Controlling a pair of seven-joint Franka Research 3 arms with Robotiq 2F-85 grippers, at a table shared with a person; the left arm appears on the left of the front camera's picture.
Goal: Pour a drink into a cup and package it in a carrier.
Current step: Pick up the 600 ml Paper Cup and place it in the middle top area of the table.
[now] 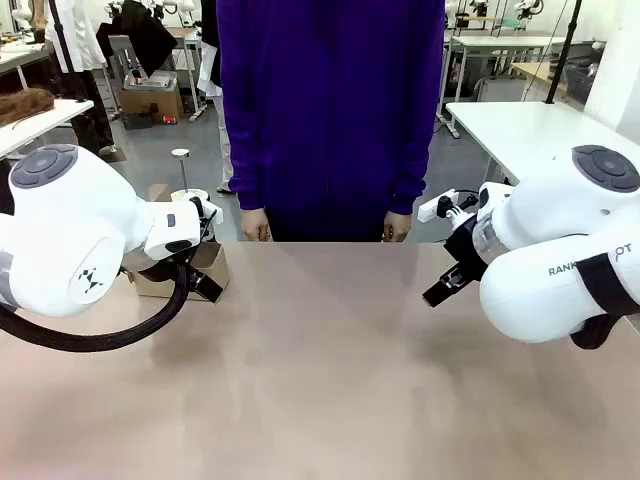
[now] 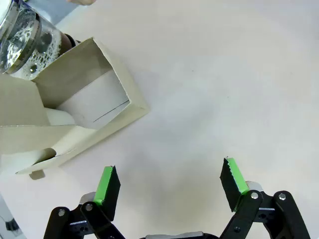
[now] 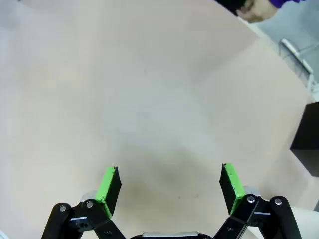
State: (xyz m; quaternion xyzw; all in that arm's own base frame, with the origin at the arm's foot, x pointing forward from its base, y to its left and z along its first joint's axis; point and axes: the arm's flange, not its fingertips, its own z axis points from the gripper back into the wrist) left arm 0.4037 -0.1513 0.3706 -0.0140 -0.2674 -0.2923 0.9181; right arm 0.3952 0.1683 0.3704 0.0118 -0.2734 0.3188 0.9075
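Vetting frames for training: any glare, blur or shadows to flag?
Front view: even light, sharp, soft shadows on the table. Left wrist view: bright glints on the glass pitcher, carrier crisp. Right wrist view: dim soft shadow on the table by the open right hand, no blur.

Open cardboard carrier at far left, white cup inside.

The carrier sits near the bench's far left corner, the pitcher just behind it. A person stands behind the far edge.
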